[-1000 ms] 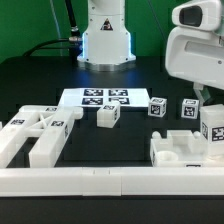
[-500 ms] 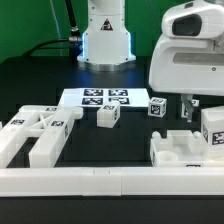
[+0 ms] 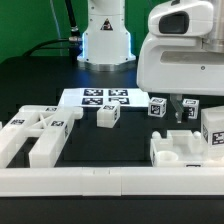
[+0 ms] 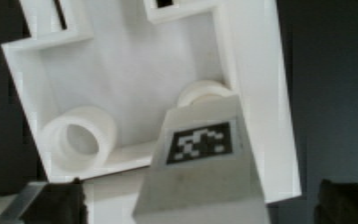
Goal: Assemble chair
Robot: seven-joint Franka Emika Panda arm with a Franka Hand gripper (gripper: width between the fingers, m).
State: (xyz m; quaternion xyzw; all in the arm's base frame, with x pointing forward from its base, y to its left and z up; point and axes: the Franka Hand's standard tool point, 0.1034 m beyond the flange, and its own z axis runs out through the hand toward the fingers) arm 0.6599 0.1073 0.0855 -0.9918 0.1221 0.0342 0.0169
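The marker board (image 3: 103, 98) is lying flat on the black table (image 3: 35, 80), tags facing up. A long white border rail (image 3: 100, 183) is running along the near edge. Behind, what is probably a green backdrop (image 3: 25, 25) is filling the exterior view's upper left.

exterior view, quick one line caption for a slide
Open gripper poised over loose white chair parts at the exterior view's right, marker board behind.

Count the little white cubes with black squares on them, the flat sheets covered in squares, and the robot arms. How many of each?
Little tagged cubes: 3
Marker board: 1
Robot arm: 1
Total: 5
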